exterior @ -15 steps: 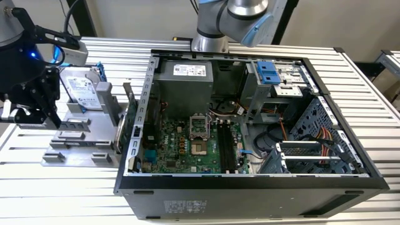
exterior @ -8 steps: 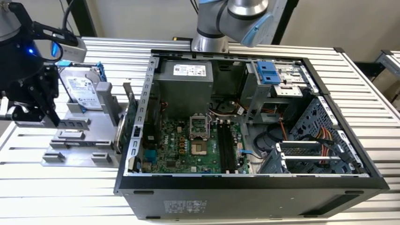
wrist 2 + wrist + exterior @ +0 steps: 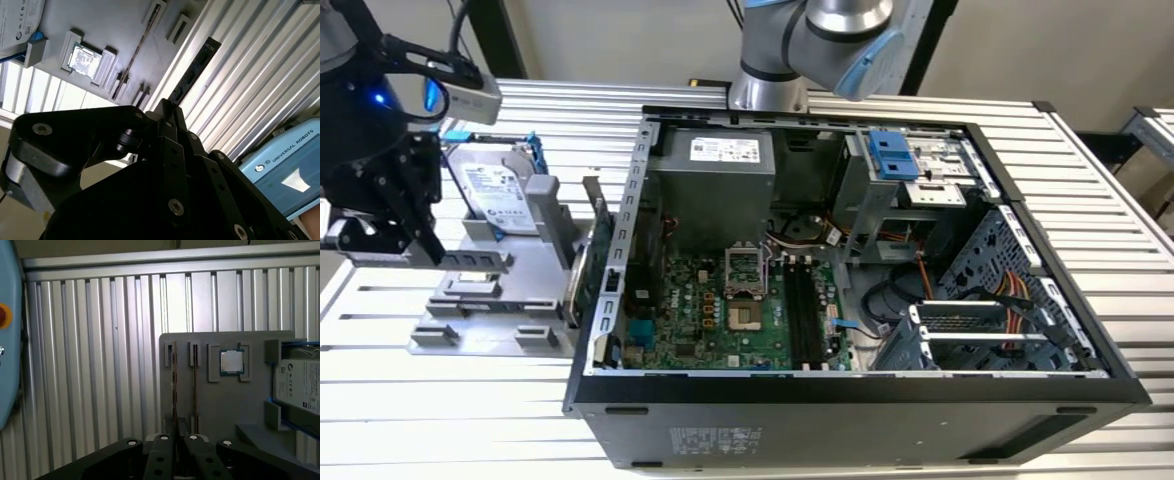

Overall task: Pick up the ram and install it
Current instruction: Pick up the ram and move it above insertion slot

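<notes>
The black pincer (image 3: 175, 437) is closed on the middle of the thin, flat, dark ram stick (image 3: 192, 75), at nine o'clock from the open black computer case (image 3: 854, 420). Held so, I think it may tilt or slip and enter the long black slots (image 3: 803, 315) straight.

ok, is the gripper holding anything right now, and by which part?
Apparently the ram, pinched at the middle by the gripper in the second wrist view; the rest of the stick juts out past it.
</notes>
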Robot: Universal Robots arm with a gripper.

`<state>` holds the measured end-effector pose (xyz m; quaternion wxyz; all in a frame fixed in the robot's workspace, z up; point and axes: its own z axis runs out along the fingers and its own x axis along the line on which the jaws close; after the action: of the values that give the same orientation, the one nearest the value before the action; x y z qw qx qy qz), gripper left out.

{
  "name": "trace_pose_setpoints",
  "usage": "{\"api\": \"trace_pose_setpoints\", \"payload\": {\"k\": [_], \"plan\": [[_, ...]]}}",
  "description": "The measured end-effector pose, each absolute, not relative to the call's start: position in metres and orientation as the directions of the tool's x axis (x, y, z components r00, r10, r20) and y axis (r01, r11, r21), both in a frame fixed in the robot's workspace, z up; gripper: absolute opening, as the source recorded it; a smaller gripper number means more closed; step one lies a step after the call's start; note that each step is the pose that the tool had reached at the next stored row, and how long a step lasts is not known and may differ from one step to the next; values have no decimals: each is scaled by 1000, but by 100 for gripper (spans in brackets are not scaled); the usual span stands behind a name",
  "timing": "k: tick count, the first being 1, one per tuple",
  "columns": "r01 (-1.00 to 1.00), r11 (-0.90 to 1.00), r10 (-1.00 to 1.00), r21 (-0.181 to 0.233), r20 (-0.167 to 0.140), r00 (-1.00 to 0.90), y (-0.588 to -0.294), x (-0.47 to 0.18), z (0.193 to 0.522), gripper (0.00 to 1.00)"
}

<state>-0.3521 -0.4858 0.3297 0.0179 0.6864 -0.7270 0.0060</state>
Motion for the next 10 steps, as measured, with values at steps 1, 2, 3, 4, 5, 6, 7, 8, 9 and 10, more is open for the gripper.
{"api": "trace_pose_setpoints", "payload": {"k": [1, 2, 3, 4, 5, 6, 7, 8, 9, 10], "plan": [[-998, 58, -998, 16, 34, -57, -486, -352, 331, 0], [-998, 58, -998, 16, 34, -57, -486, -352, 332, 0], [-998, 58, -998, 16, 34, -57, -486, -352, 333, 0], [-998, 58, -998, 16, 34, -57, -486, -352, 334, 0], [-998, 58, -998, 16, 34, -57, -486, -352, 335, 0], [-998, 58, -998, 16, 34, -57, -486, -352, 336, 0], [-998, 58, -998, 16, 34, -57, -486, -352, 338, 0], [-998, 58, -998, 16, 34, -57, -486, -352, 339, 0], [-998, 58, -998, 16, 34, -57, -486, -352, 340, 0], [-998, 58, -998, 16, 34, -57, -486, -352, 341, 0]]}}
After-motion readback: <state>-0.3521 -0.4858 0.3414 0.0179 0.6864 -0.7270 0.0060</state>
